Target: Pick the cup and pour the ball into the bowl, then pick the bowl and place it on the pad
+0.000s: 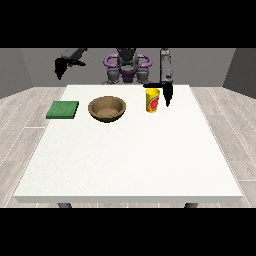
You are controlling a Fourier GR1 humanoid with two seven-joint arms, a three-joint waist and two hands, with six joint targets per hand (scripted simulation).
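Cup (152, 101), yellow with a red mark, stands upright on the white table (125, 160), just beside the hand at the view's right (166, 95), whose fingers point down; whether they grasp the cup cannot be told. Wooden bowl (107, 108) and green pad (63, 109) lie to the cup's left. The hand at the view's left (60, 67) hangs clear of the table, grip unclear.

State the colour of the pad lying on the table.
Green; the pad shows plainly in the front view, left of the bowl.
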